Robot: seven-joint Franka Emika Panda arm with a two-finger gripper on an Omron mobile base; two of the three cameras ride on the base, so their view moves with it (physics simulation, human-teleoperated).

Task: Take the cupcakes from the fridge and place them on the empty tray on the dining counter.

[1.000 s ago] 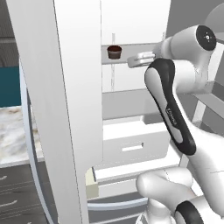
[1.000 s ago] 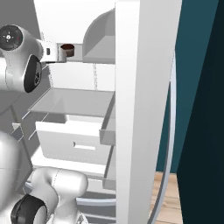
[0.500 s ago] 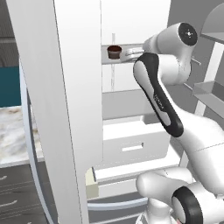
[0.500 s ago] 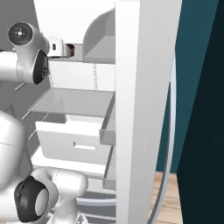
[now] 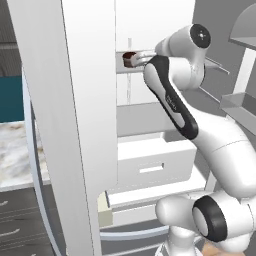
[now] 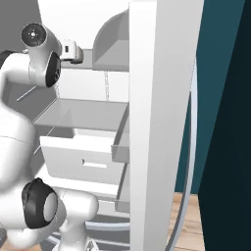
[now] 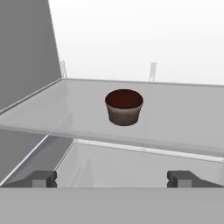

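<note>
Inside the open fridge (image 5: 90, 125), the arm is at the first step of the job: closing in on a cupcake (image 7: 124, 106) that stands upright on a glass shelf (image 7: 183, 118), roughly at the shelf's middle, near its front edge. Seen from the left base view, the cupcake (image 5: 129, 58) sits on that upper shelf with the end effector (image 5: 141, 60) just beside it, apparently not touching. The end effector (image 7: 113, 178) is released, its fingertips (image 7: 41, 178) spread wide and empty, lying short of the shelf's front edge and lower than the cupcake in the hand view.

The arm rises from the base in front of the fridge, bends at a dark elbow joint and reaches level toward the shelf, the wrist turned so the hand points horizontally at the cupcake. In the right base view the hand (image 6: 71, 51) shows at shelf height beside the fridge's inner wall.

The next move, by this reading, calls for a slight lift and a straight advance until the jaws bracket the cupcake's sides, then a gentle squeeze; a second cupcake and the tray remain for later.
</note>
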